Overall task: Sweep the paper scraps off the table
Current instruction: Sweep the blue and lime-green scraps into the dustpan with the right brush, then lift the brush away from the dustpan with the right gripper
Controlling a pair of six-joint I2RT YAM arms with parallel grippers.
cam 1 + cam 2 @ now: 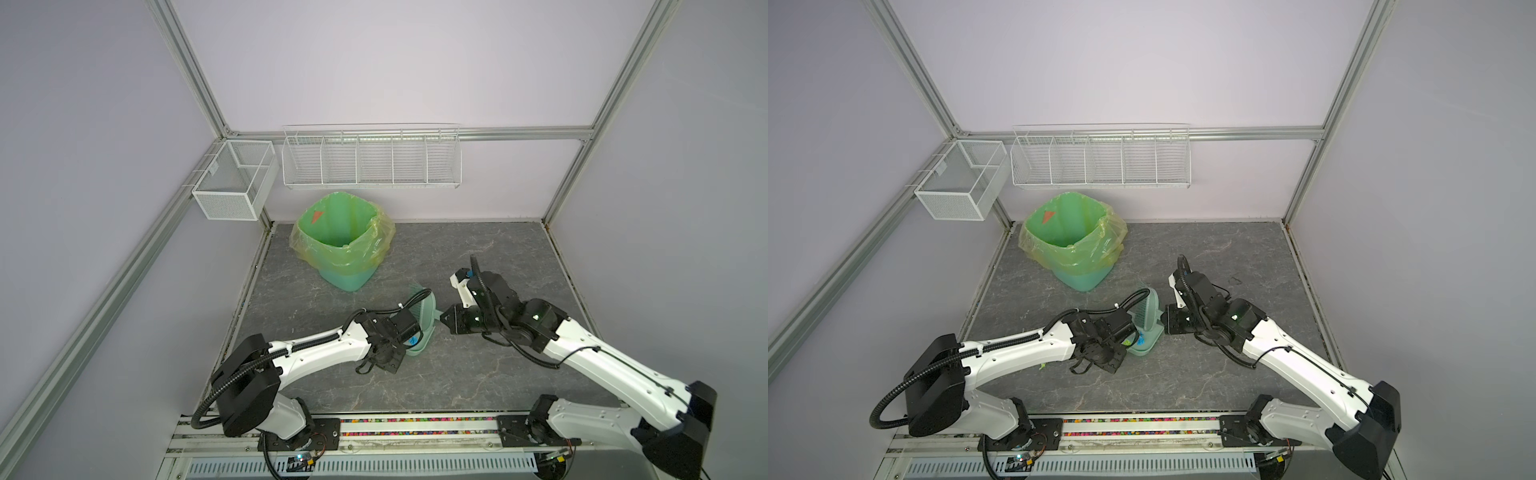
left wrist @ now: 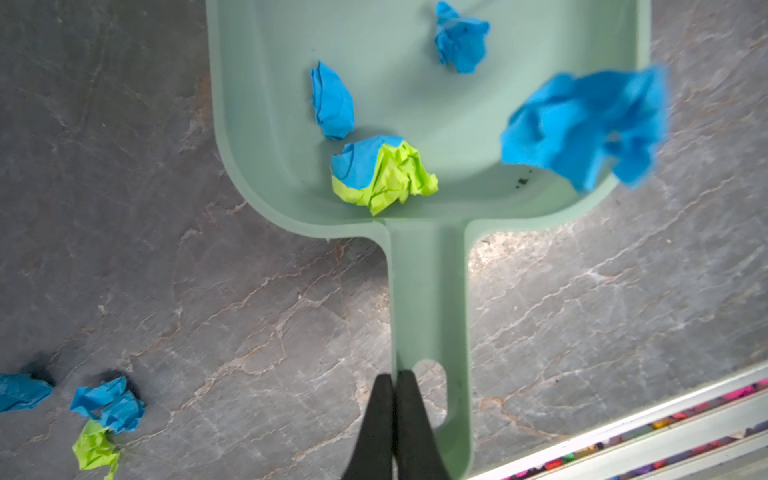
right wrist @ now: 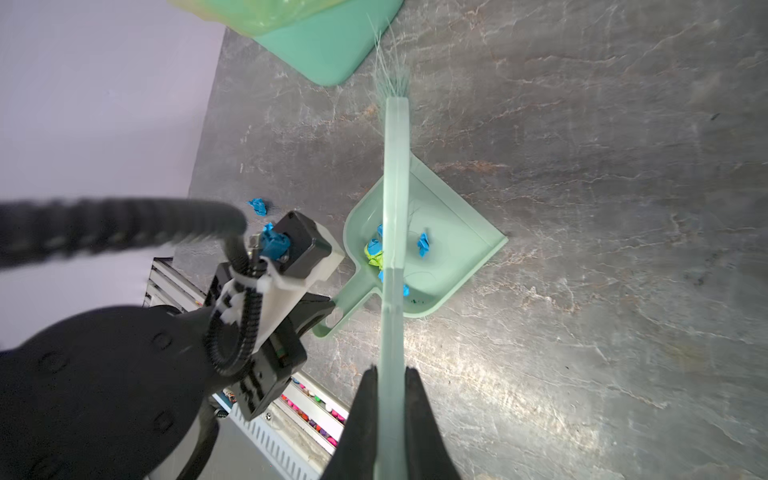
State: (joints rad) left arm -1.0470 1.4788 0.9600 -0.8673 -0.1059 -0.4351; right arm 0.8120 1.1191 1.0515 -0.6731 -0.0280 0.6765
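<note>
Near the middle of the table (image 1: 457, 374), just in front of the green-lined bin (image 1: 343, 237), I am working with both arms close together. My left pincer (image 2: 395, 376) is pinching the end of the handle of the dustpan (image 2: 291, 124). Its two black fingers are pressed shut on the handle's edge beside the hanging hole, and the pan's front lip is lying on the dark veined surface. My right pincer (image 3: 390, 370) is gripping the handle of the brush (image 3: 395, 166), closed tight on it. The brush is reaching over the pan with its pale bristles pointing toward the bin. The paper scraps (image 2: 384, 172) are lying partly inside the pan: a blue-and-lime wad is sitting against the back wall by the handle, and two blue ones are resting further in. A bigger blue one is showing blurred over the pan's side rim, so I cannot tell whether it is touching. Three more, two blue and one lime, are lying on the table beside the pan, on my left arm's side.
</note>
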